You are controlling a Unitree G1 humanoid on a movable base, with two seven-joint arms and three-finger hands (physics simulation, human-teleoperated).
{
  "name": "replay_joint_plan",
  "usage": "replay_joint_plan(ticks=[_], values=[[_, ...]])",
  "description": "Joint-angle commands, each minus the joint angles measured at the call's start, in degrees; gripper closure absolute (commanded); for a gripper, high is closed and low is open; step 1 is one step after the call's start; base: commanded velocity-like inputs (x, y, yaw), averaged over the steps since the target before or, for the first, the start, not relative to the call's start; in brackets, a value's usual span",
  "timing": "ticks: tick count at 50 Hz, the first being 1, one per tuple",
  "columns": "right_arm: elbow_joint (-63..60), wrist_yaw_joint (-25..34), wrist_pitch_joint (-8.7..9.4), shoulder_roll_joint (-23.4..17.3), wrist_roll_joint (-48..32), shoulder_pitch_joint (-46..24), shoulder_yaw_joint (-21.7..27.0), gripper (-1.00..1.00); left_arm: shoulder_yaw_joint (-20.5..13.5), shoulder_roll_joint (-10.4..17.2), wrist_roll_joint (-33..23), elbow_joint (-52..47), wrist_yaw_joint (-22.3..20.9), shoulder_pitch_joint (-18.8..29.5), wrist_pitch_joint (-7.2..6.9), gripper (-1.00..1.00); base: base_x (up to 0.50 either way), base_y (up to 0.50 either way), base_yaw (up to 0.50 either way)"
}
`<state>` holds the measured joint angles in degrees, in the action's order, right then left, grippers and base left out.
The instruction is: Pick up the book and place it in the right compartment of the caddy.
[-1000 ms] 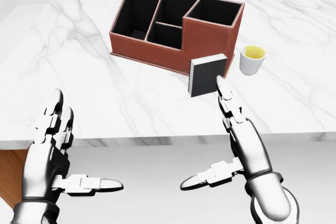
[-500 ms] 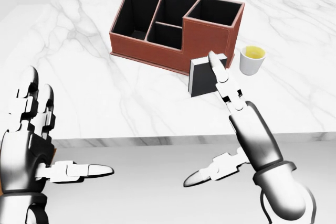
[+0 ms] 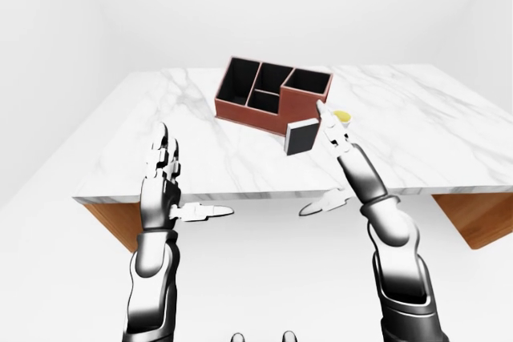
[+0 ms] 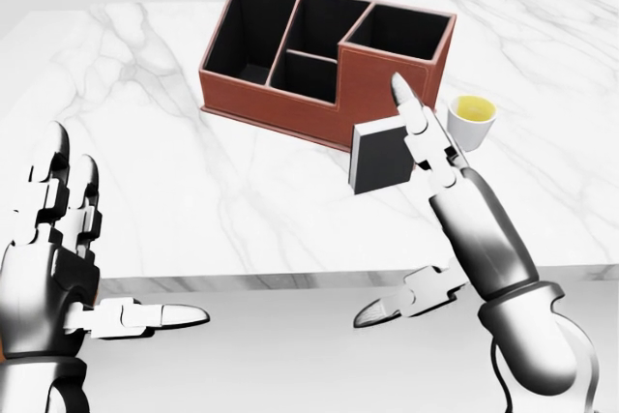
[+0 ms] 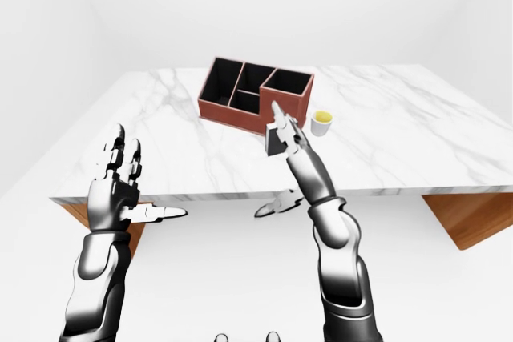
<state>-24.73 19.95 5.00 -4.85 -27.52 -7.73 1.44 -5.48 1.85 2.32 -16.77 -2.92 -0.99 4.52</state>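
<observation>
- Reaching across the near table edge, the silver right hand (image 4: 426, 157) has its long fingers stretched flat and its thumb hanging wide below; it holds nothing.
- Its target, the dark grey book with a pale spine (image 4: 380, 157), stands upright on the white marble tabletop (image 4: 174, 171) at the head view's centre, just beside the fingers on their left side; whether they touch its right edge I cannot tell.
- This book's face is turned toward the camera, its long axis roughly vertical, so a grasp would, I judge, need the thumb brought up to pinch it across its thickness.
- Directly above the book sits the brown leather caddy with black-lined compartments (image 4: 290, 94); its taller right compartment (image 4: 395, 31) lies up and slightly right (a short lift and carry, by my reading).
- A small white cup of yellow liquid (image 4: 472, 121) stands near the hand's right, crowding that side.
- At lower left, the silver left hand (image 4: 58, 268) is spread open, well apart from everything; open marble lies left of the book.
</observation>
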Motion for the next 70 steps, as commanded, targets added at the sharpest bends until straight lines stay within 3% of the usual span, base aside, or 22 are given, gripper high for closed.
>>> replay_joint_plan(ticks=[1, 16, 20, 39, 43, 70], values=[[0.7, 0.42, 0.0, -0.82, -0.74, -2.23, 1.19, -1.0, -0.04, 0.04, 0.5, 0.37, -0.34, 0.21, 0.13, -1.0, 0.2, 0.0, 0.0], [0.17, 1.8, 0.0, -1.79, -0.15, -4.68, 2.24, -1.0, -0.14, 0.1, 0.68, 0.26, -0.29, 0.27, -0.15, -1.0, 0.2, 0.0, 0.0], [-0.51, 2.32, 0.0, -1.86, 0.2, -5.41, 2.33, -1.0, -0.22, -0.14, 1.97, -0.45, -0.22, 0.17, -1.97, -1.0, 0.2, 0.0, 0.0], [-8.31, 5.54, 0.0, -2.47, 0.32, -7.35, 2.72, -1.0, -0.18, -0.02, 1.8, -0.75, -0.4, 0.07, -2.19, -1.0, 0.2, 0.0, 0.0], [-9.38, 5.74, 0.0, -2.86, 0.97, -7.56, 3.3, -1.0, -0.32, -0.03, 2.35, -1.25, -0.29, 0.13, -3.12, -1.0, 0.2, 0.0, 0.0], [-10.42, 7.17, 0.0, -3.5, -0.96, -5.46, 3.93, -1.0, -0.2, 0.02, 1.99, -0.54, -0.42, 0.12, -2.71, -1.0, 0.2, 0.0, 0.0]])
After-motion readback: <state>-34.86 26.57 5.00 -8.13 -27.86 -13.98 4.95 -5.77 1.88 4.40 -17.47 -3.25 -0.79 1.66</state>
